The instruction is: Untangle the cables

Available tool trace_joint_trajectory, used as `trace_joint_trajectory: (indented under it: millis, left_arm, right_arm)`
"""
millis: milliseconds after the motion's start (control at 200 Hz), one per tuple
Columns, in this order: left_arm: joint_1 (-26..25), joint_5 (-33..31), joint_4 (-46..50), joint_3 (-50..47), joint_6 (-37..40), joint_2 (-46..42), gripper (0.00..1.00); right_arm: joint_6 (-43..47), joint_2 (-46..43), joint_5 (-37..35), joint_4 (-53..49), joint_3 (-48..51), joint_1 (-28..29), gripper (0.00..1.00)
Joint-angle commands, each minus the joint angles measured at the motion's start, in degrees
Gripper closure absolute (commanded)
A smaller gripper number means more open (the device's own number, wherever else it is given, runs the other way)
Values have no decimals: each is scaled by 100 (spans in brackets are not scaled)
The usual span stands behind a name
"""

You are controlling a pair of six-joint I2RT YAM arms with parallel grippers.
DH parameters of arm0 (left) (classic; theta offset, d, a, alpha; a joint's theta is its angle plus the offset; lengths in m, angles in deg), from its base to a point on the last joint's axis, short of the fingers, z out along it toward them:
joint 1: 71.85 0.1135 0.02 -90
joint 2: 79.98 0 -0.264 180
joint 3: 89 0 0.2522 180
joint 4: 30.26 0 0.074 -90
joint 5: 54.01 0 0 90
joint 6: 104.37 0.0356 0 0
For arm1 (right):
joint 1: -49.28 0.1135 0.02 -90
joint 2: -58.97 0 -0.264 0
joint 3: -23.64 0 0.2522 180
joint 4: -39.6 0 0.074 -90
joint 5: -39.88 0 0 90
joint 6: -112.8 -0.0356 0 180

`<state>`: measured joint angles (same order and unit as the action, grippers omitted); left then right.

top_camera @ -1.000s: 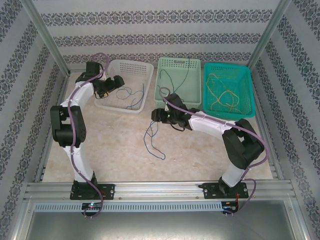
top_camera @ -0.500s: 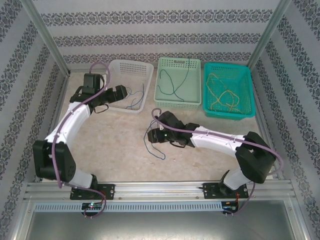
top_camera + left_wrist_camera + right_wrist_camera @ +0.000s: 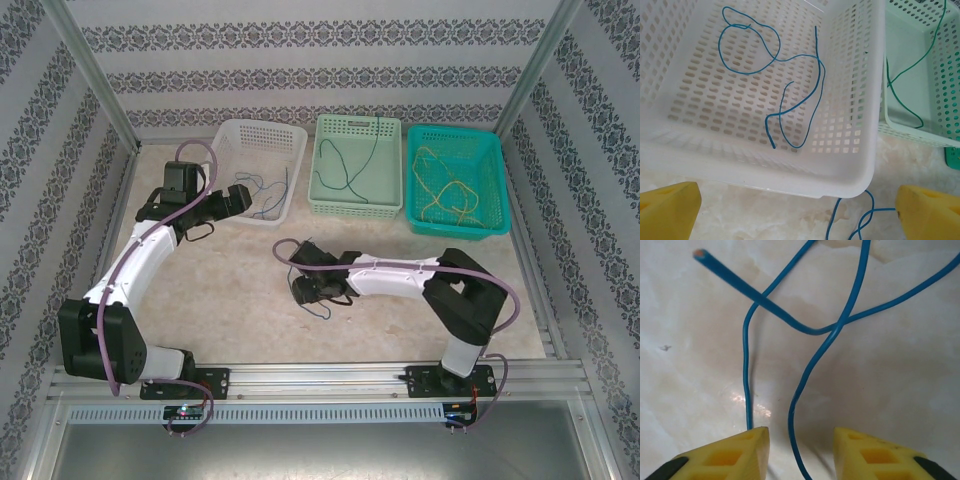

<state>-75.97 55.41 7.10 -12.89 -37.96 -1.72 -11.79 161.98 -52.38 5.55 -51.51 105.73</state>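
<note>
A dark blue cable (image 3: 805,330) lies in loose crossing loops on the marble table (image 3: 230,300). My right gripper (image 3: 800,455) is open just above it. One strand runs between its yellow fingertips (image 3: 735,452), and another passes under the left one. From above, the right gripper (image 3: 303,292) sits over this cable (image 3: 321,308). My left gripper (image 3: 800,215) is open in front of the white basket (image 3: 790,175), nothing between its fingers. A second blue cable (image 3: 790,100) lies inside that basket. From above, the left gripper (image 3: 238,196) is at the basket's near-left side.
Three baskets line the back: the white basket (image 3: 262,127), a green basket (image 3: 358,123) holding a green cable (image 3: 350,170), and a teal basket (image 3: 455,133) with yellow cables (image 3: 445,190). Metal posts and patterned walls enclose the table.
My right arm swung toward the near left and came down over the blue cable on the table. My left arm drew back a little from the white basket.
</note>
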Motion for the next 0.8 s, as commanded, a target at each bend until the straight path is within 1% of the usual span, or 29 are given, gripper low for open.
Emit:
trace_joint_trajectory:
  millis: [0, 95, 200, 265, 380, 440, 485, 560, 609, 649, 714, 794]
  left_arm:
    - [-18, 22, -121, -87, -54, -145, 0]
    - [-16, -16, -92, -86, -39, -184, 0]
    - [-19, -8, -118, -100, -65, -213, 0]
    - [-19, 25, -127, -81, -75, -230, 0]
    - [-27, 165, -200, -108, -11, -268, 0]
    - [-57, 398, -330, -165, 36, -285, 0]
    - [-126, 725, -484, -201, 104, -271, 0]
    - [-406, 1103, -609, -186, 301, -186, 0]
    - [-652, 1302, -595, -106, 544, -102, 1]
    - [-849, 1517, -597, -37, 753, -11, 1]
    - [-1071, 1979, -680, 50, 898, 151, 1]
    - [-1178, 2518, -839, 121, 918, 311, 3]
  right_arm:
    - [-41, 240, -614, -619, -290, 141, 75]
    - [-74, 316, -1063, -1027, -339, 225, 84]
    - [-210, 291, -1382, -1332, -341, 240, 100]
    - [-246, 37, -1505, -1223, -184, 244, 100]
    - [-6, -826, -1644, -544, 318, 262, 100]
    - [232, -1352, -1674, -120, 595, 267, 100]
    - [490, -1720, -1636, 233, 797, 262, 100]
    - [1038, -2265, -1392, 679, 1018, 232, 100]
    - [1375, -2544, -1084, 798, 1070, 165, 100]
    - [1560, -2744, -713, 829, 1089, 66, 100]
    - [1706, -3055, 89, 865, 1137, -196, 100]
    - [1884, -3433, 652, 854, 1209, -381, 100]
